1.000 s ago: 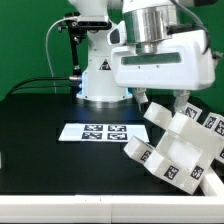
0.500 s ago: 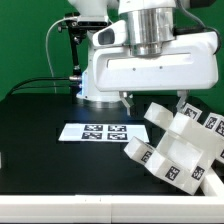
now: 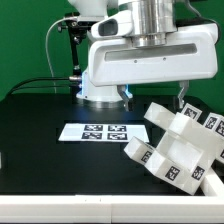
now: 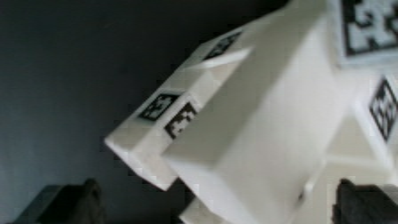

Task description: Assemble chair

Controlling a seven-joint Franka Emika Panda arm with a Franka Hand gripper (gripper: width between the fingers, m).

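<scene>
Claw (image 4: 199, 200) agape above chair (image 3: 180, 143)

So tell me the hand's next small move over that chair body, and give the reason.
Probably a straight descent onto the chunky white plastic chair body. The hand is open, and in the wrist view both dark fingertips sit on either side of the white block, not touching it. The exterior view shows the hand above the chair body, so lowering should come before closing.
</scene>
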